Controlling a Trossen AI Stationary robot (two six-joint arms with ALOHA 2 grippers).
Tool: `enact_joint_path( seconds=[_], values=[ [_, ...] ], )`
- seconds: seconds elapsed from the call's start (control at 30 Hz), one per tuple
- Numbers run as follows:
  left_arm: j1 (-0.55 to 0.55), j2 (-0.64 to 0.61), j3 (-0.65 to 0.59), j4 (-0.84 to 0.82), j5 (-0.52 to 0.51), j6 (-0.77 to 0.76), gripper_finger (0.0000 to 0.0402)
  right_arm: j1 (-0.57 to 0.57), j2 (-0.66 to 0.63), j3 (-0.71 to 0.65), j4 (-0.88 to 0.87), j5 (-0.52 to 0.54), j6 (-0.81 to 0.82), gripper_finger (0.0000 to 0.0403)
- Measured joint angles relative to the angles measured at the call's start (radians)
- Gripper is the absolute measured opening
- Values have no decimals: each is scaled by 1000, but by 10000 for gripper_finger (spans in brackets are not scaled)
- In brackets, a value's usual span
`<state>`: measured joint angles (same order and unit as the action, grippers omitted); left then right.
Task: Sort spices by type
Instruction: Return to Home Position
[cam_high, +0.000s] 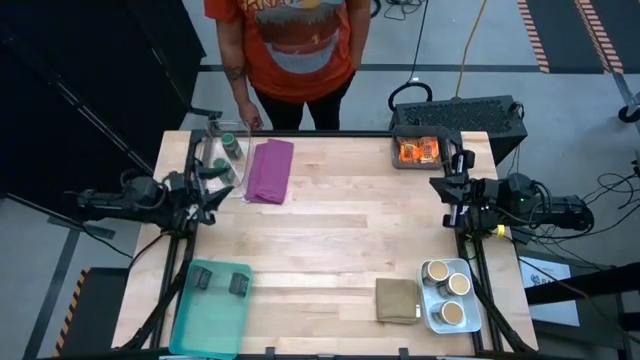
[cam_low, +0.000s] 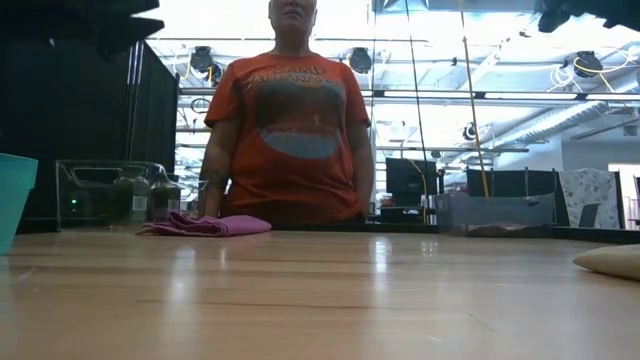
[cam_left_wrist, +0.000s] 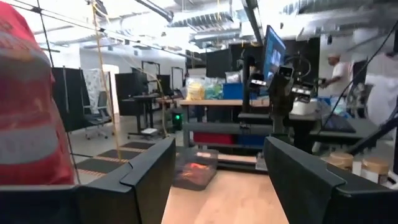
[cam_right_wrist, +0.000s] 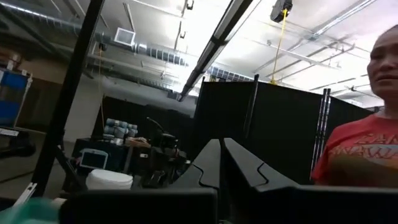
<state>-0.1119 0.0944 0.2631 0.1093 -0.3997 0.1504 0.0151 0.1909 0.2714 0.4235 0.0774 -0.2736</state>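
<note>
The left gripper (cam_high: 212, 188) is hanging open by the table's (cam_high: 330, 240) left edge, jars (cam_high: 232, 148) are sitting in the clear bin (cam_high: 210, 160), blocks (cam_high: 238, 284) in the teal bin (cam_high: 205, 325), packets (cam_high: 419, 151) and cups (cam_high: 447, 284) on the right side, and the right gripper (cam_high: 450, 190) is hanging closed.

**Wood, Cloth and Plastic**

The table (cam_high: 330, 230) is built of pale, smooth wood with a soft sheen. The purple cloth (cam_high: 269, 170) and the olive-tan cloth (cam_high: 397, 300) are seen as matt fabric. The bin (cam_high: 206, 140) is formed of clear, glossy plastic; the orange packets (cam_high: 419, 151) are seen to shine.
</note>
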Motion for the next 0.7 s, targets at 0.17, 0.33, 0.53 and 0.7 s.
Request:
enact_joint_path(
  seconds=[0.17,0.33,0.53,0.7],
  values=[
    [0,-6,-89,119,-34,42,251,-12,-47,0,-65,-1,-14,0],
    [0,-63,-64,130,-39,126,251,-23,-84,0,-130,-1,0,0],
    [0,-92,-58,27,-50,114,251,-23,-127,-17,-150,-35,0,0],
    [0,-93,-78,-5,-51,46,251,-23,-177,-99,-72,-33,1,0]
  ],
)
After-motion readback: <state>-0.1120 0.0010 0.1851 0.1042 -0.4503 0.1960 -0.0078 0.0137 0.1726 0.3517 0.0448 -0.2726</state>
